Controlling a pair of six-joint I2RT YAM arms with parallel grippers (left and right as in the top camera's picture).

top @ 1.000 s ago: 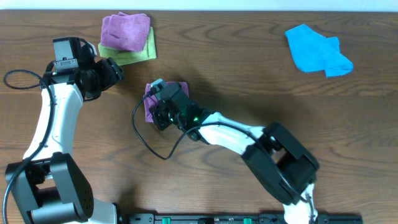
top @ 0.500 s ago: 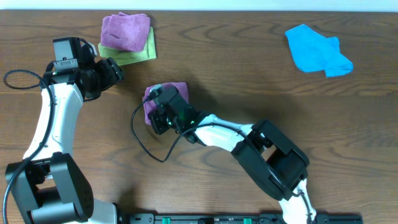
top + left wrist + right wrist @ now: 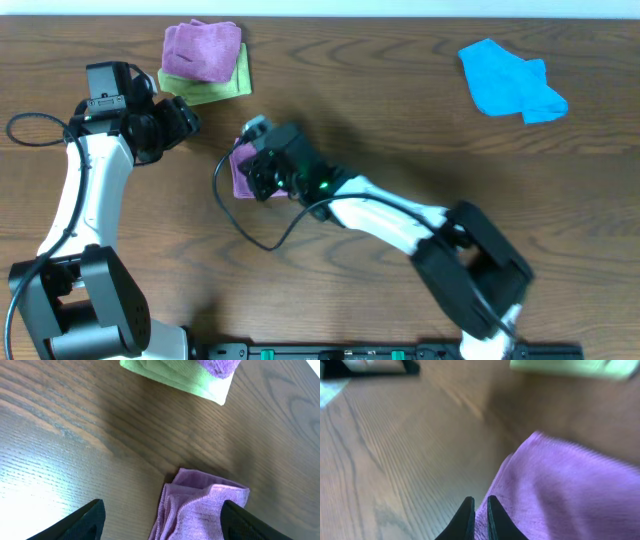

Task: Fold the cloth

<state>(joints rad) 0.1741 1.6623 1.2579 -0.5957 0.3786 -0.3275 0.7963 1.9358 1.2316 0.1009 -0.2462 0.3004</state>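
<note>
Cloth [image 3: 200, 510] — lilac microfibre with a fuzzy nap, bunched into a rumpled rough square on the wood-grain table [image 3: 400, 120], left of centre and below a flat green cloth [image 3: 170, 372]. Right gripper [image 3: 480, 500] sits at its left edge, thin black fingers nearly touching; whether fabric is pinched cannot be told, as the view is blurred. Left gripper [image 3: 162, 505] — jaws spread wide, empty, up-left of the cloth.

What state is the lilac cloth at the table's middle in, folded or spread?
Folded: the cloth lies as a small, layered, rumpled bundle on the table, not spread flat.
</note>
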